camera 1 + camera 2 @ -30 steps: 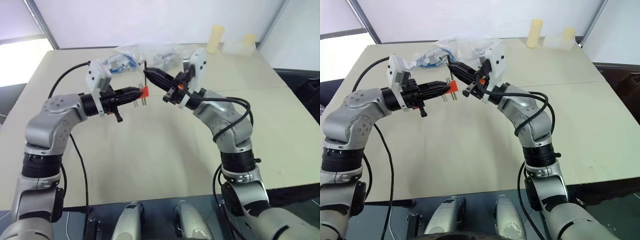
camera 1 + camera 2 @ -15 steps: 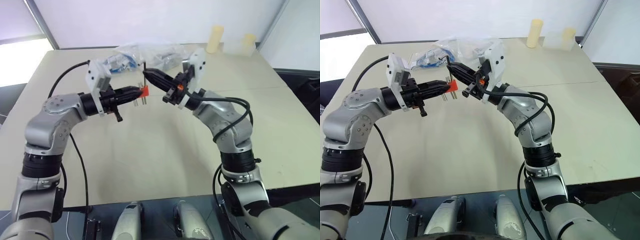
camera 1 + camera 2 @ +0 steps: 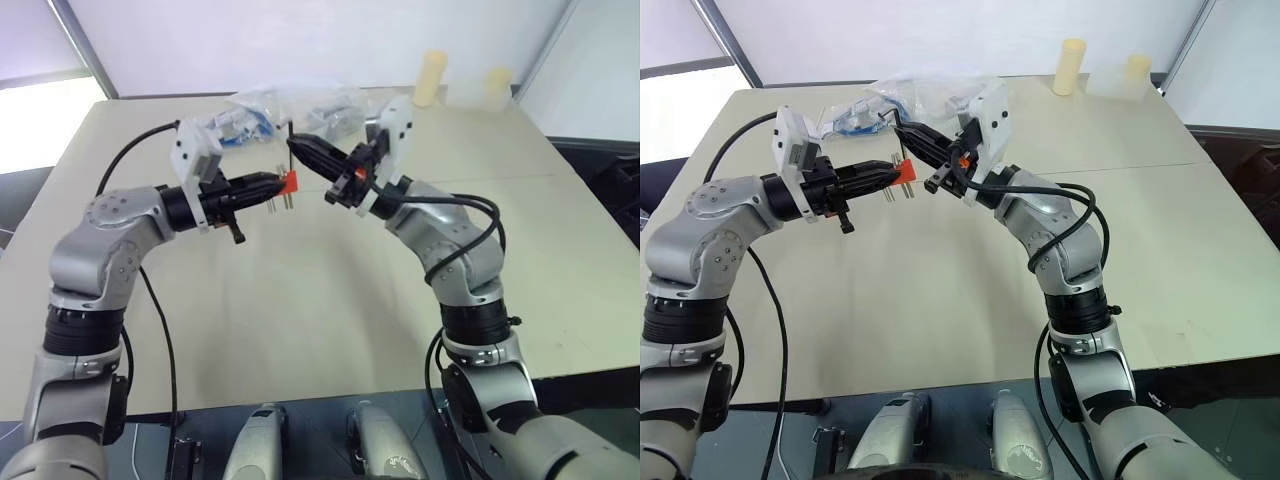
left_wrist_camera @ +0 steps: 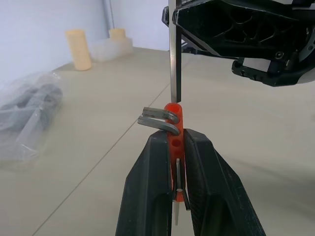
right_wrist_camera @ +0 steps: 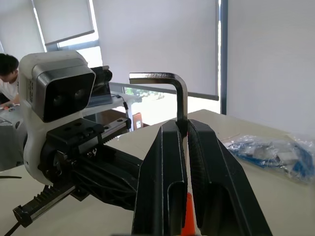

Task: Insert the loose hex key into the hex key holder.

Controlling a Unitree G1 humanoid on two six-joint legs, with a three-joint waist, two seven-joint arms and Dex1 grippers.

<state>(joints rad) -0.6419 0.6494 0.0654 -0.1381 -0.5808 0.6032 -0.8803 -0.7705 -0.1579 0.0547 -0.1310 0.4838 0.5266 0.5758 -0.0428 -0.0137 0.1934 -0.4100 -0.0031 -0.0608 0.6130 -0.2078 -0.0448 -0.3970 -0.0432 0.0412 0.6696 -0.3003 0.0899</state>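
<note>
Above the middle of the pale table (image 3: 300, 330) the two arms are brought together, tip to tip. The left gripper (image 4: 178, 147) is closed tight on the hex key holder (image 4: 174, 125), the small red-orange block being pinched between the two black fingers (image 4: 147, 187) with its top end projecting past them; two short bent keys (image 4: 157, 118) are seen jutting from one side of the block, and in the head views thin prongs hang below it. The right gripper (image 5: 181, 129) is likewise clamped shut, and what is held is the loose hex key (image 5: 170, 88) — its long leg is gripped between the fingers while the short bent leg stands clear above the fingertips, turned to one side. In the left wrist view the straight shaft of that key is seen coming down onto the top of the red block, its end meeting the holder's upper edge; whether it has entered a hole cannot be told. Both task things are thus held in the air, well above the tabletop, not resting on it. Behind the grippers, clear plastic bags of parts (image 3: 290, 110) lie on the table, and farther back — near the far edge — two pale yellow cylinders (image 3: 430, 78) stand upright beside a translucent container (image 3: 470, 95).
</note>
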